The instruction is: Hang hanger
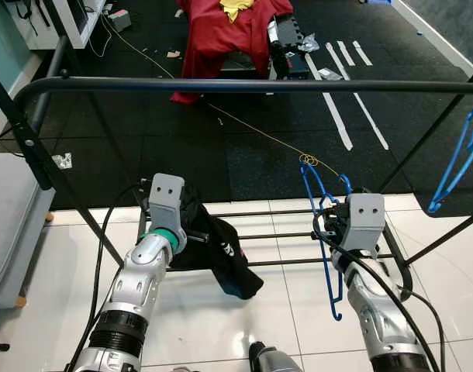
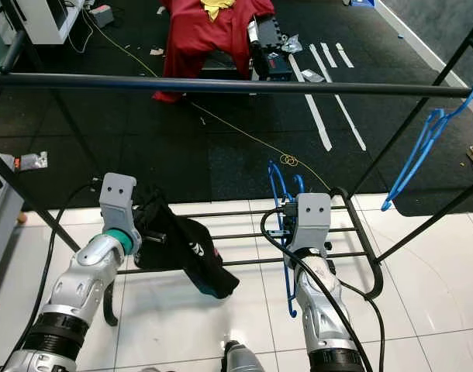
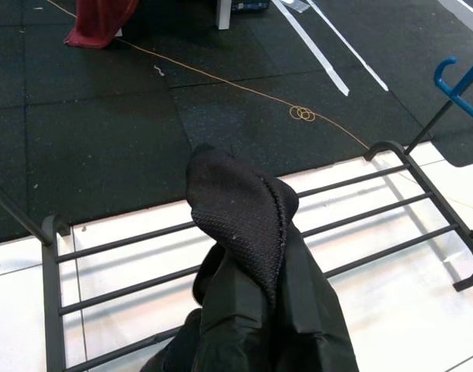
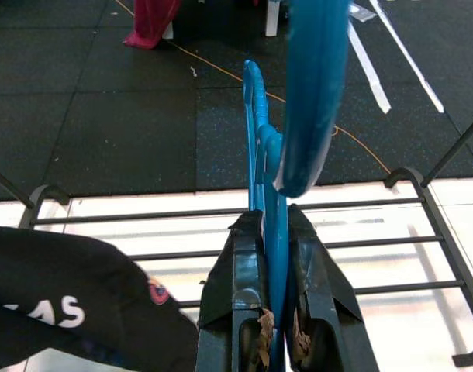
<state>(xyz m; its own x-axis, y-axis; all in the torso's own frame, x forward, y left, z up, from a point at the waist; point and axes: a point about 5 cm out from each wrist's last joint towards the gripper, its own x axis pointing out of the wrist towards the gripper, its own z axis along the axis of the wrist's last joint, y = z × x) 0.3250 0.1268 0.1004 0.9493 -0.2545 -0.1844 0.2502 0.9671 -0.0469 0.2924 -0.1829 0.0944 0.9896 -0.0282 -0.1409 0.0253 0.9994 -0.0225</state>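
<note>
My right gripper is shut on a blue plastic hanger, held upright with its hook pointing up, high above the rack's bottom shelf. The black rail of the clothes rack runs across high above it. A second blue hanger hangs at the rail's right end. My left gripper holds a black garment that droops from it; its fingers are shut on the cloth.
The rack's lower shelf of thin bars lies under both grippers. The slanted rack leg stands at left beside a grey cushion. A red garment covers a stand beyond, and a yellow cord crosses the black mat.
</note>
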